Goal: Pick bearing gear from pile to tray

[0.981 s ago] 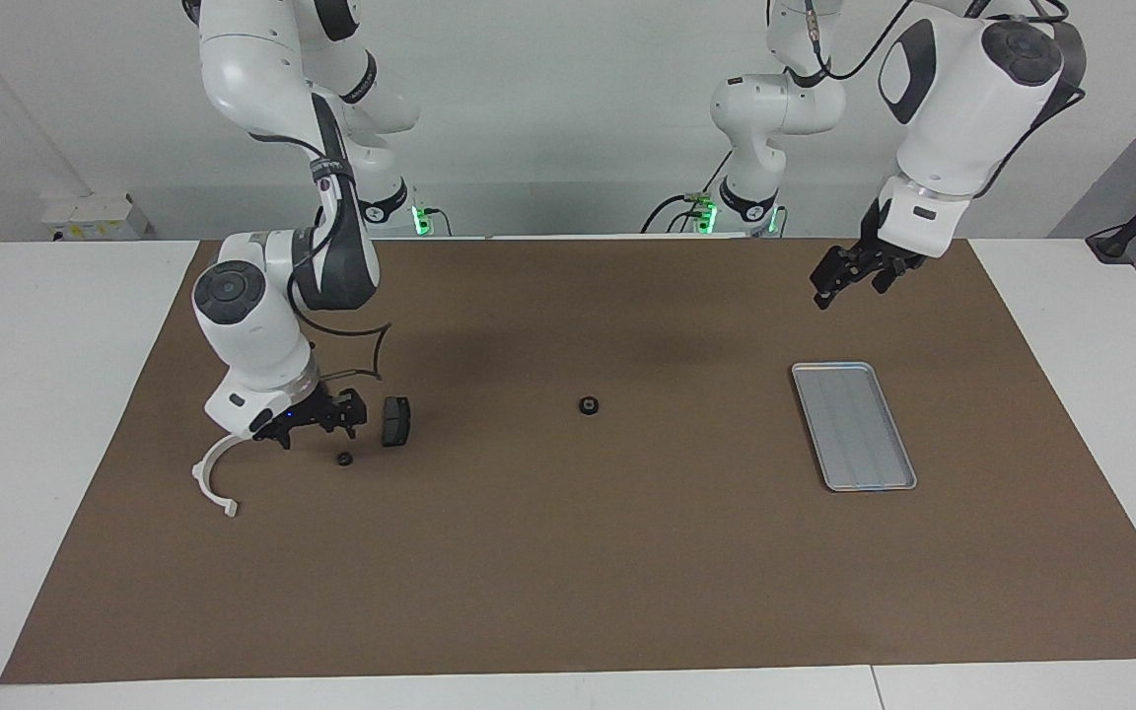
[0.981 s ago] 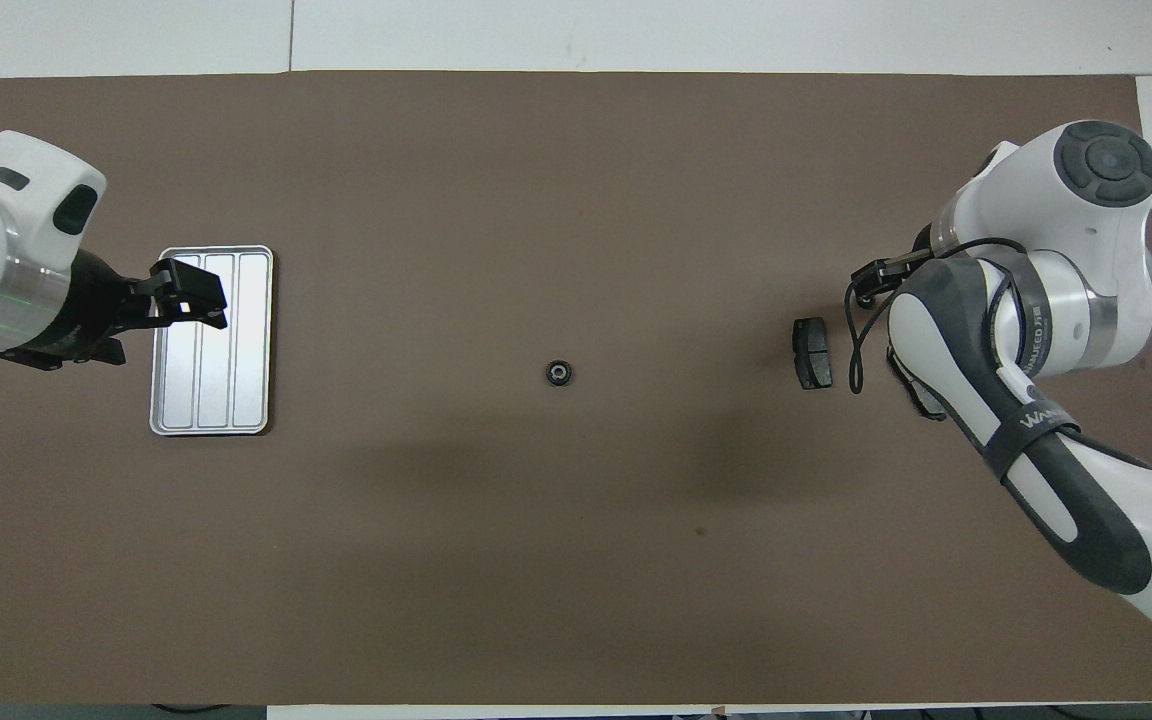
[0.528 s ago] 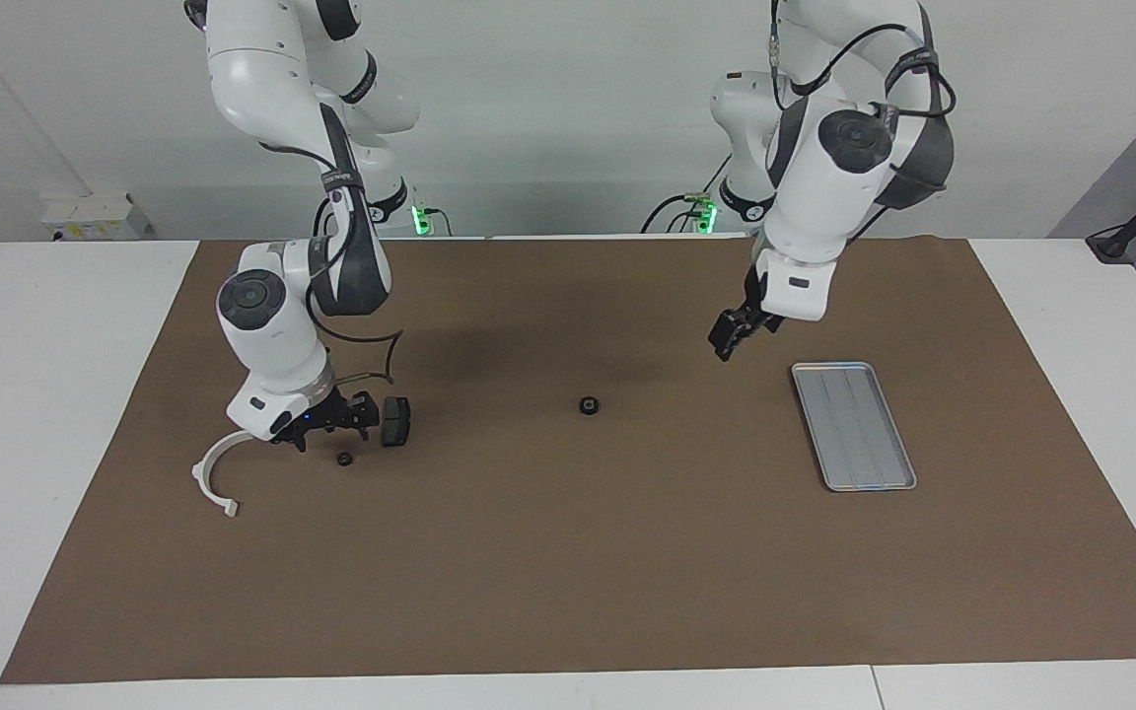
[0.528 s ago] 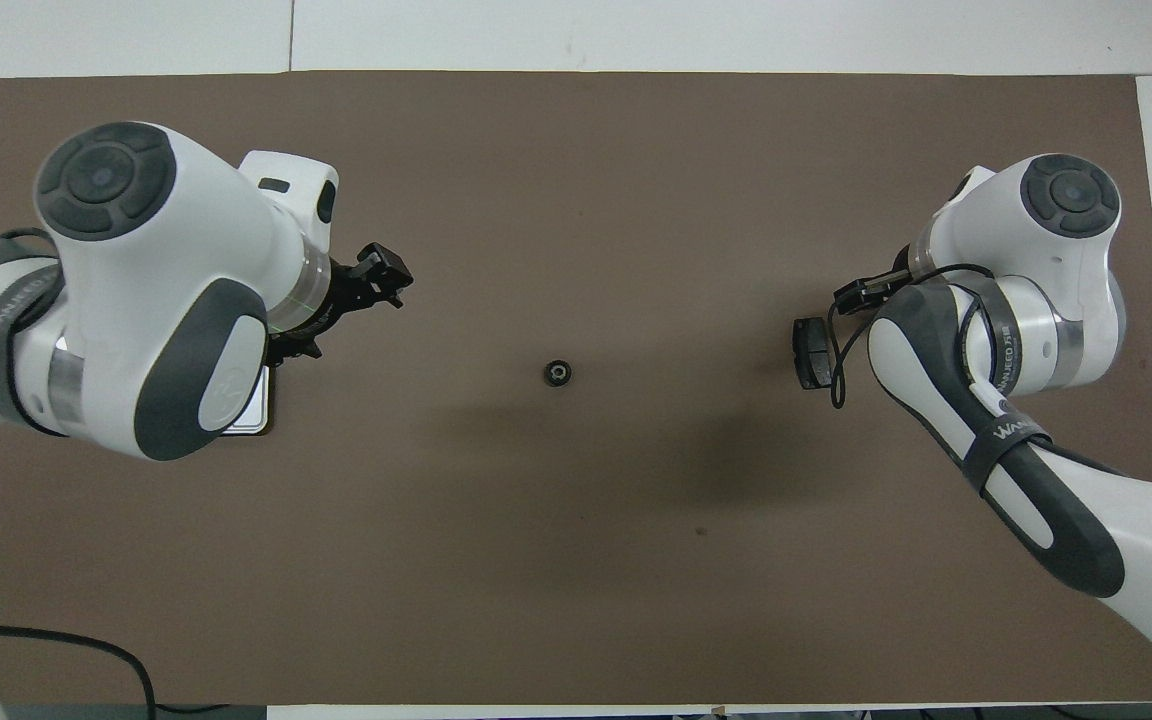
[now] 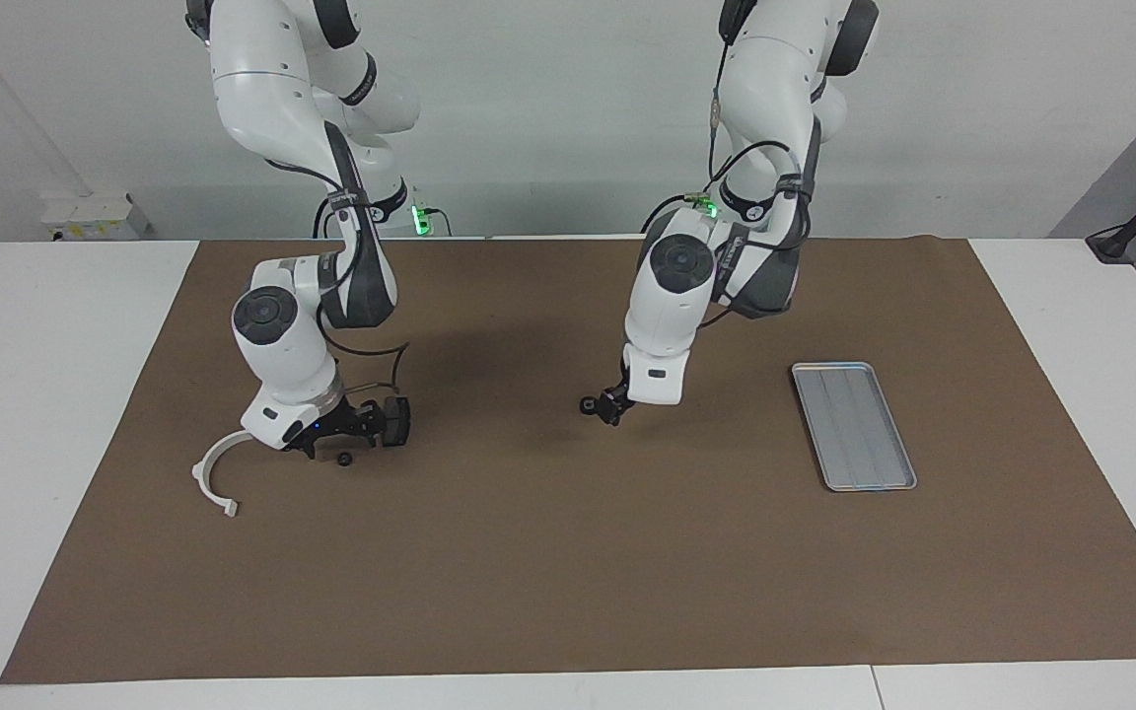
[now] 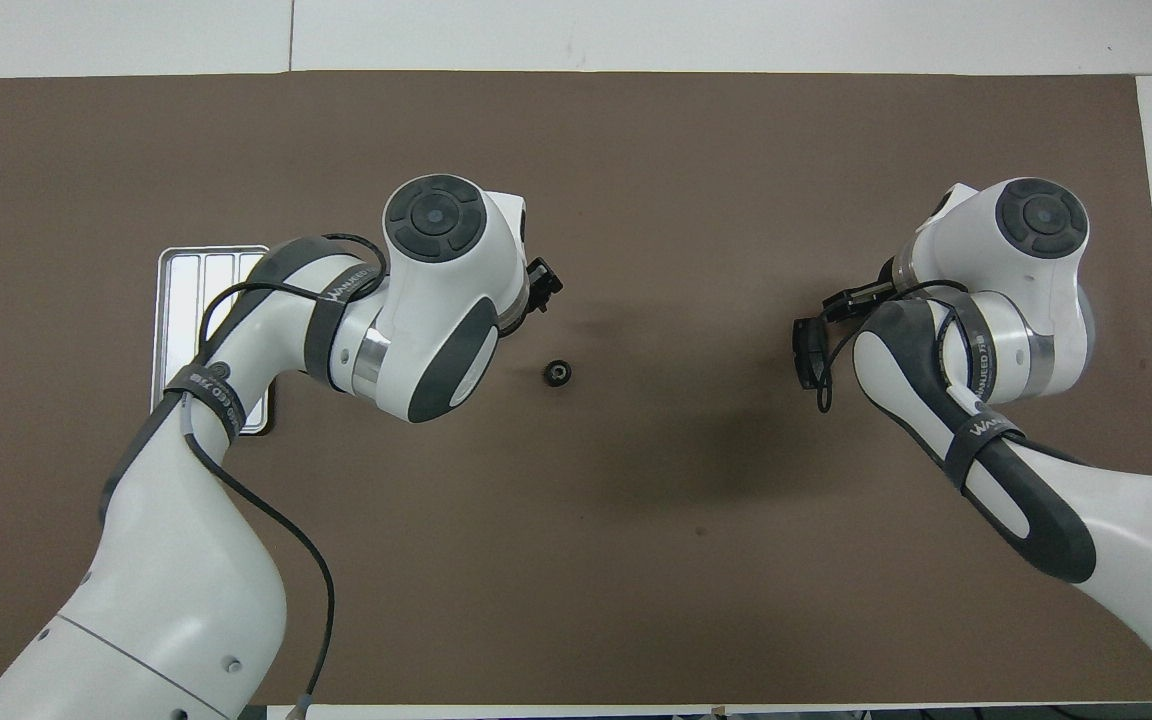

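A small black bearing gear (image 5: 587,404) (image 6: 557,373) lies alone on the brown mat at mid-table. My left gripper (image 5: 611,407) hangs low right beside it, open, with nothing between its fingers. The rest of the pile sits toward the right arm's end: a dark grey plate (image 5: 396,420) (image 6: 804,352), a tiny black round piece (image 5: 343,459) and a white half-ring bracket (image 5: 212,475). My right gripper (image 5: 339,432) is low over the pile, between the bracket and the plate and just above the round piece. The silver tray (image 5: 854,426) (image 6: 198,268) holds nothing.
The brown mat (image 5: 568,572) covers most of the white table. In the overhead view the left arm covers part of the tray, and the right arm hides the bracket and the round piece.
The left arm swung from beside the tray to mid-table and dropped next to the bearing gear. The right gripper shifted slightly toward the dark plate.
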Robot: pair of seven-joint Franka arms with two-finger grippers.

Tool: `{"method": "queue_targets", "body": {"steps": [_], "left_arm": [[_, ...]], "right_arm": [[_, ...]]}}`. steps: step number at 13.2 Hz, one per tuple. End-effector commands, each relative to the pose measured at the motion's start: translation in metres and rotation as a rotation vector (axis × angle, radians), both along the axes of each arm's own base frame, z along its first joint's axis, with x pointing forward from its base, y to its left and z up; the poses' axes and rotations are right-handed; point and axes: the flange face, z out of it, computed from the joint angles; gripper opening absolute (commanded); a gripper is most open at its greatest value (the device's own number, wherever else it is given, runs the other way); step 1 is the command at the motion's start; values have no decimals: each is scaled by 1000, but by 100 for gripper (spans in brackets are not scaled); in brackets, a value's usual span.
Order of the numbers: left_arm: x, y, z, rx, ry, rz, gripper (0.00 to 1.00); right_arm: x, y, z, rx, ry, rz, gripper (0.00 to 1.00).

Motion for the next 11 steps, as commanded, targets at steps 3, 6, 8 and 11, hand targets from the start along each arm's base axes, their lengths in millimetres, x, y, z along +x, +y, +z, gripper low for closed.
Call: {"method": "queue_targets", "body": {"steps": [3,6,8,11], "left_arm": [[-27,-33,-23,-16,-56,42,100],[-33,-33,-24,-7,-44,37,100],[-46,-35,-31,7,-26,17,100],[-51,-31,-37,14,-21,-6,100]], "right_arm": [[1,-1,-8,17,-13,3,89],[3,-1,-8,19,-30,8,88],[5,-2,-10,20,-33,6,88],[7,0,-16,23,-43,8,83]]}}
